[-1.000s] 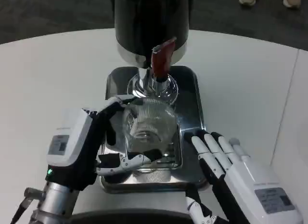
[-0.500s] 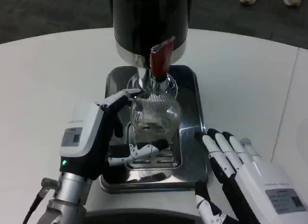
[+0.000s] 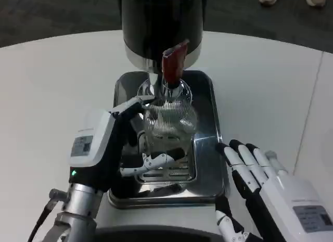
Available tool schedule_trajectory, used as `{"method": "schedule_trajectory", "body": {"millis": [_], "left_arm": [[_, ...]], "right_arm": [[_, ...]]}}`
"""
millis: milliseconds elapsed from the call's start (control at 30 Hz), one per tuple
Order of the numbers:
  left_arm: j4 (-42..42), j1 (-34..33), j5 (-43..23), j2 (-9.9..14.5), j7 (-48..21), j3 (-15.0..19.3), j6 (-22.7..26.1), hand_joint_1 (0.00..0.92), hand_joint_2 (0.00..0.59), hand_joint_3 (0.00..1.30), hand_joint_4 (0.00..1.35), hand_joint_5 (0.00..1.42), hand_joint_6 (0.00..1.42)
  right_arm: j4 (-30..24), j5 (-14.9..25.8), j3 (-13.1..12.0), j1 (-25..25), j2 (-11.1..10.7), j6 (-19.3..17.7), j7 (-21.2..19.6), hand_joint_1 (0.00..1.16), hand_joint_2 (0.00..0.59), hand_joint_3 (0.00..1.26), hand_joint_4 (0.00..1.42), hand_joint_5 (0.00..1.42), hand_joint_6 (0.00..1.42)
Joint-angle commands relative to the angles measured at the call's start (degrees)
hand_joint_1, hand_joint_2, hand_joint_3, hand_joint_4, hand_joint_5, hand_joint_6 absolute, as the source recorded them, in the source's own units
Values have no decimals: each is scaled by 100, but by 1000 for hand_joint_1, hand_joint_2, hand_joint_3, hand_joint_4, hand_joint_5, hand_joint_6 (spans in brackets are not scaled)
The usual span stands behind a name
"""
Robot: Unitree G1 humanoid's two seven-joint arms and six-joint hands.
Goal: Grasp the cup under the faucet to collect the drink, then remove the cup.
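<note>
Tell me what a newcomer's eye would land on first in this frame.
The black dispenser at top centre, with its red tap handle, stands over a steel tray. Just below the tap, the left hand grips a ribbed clear cup, held upright over the tray. The right hand waits at lower right beside the tray, fingers spread and holding nothing.

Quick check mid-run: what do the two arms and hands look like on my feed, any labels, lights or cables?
Left hand: white back with a grey label, a small green light, black-and-white fingers, silver forearm, thin dark cable alongside. Right hand: white back with a grey printed label, white fingers with black undersides.
</note>
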Motion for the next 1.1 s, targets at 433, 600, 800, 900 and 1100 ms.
{"method": "schedule_trajectory", "body": {"millis": [433,600,800,900,1100], "left_arm": [[55,90,-88,211,-218,-142,104,317,92,247,262,506,492],[50,89,-82,232,-204,-153,113,319,80,188,201,460,424],[-86,182,-272,279,-245,-50,-36,150,23,130,148,410,328],[-396,362,-661,336,-434,129,-243,35,2,127,148,394,288],[-1647,1036,-1872,619,-1364,735,-562,0,36,33,96,342,261]], "right_arm": [[-25,192,-70,-35,108,58,151,210,586,64,0,0,78],[-8,214,-59,-39,157,62,185,209,586,73,0,0,94],[23,216,-40,-53,187,59,178,207,586,74,0,0,111],[36,210,-24,-54,195,56,169,207,586,82,0,0,123],[39,199,2,-41,214,72,162,206,586,85,0,2,129]]}}
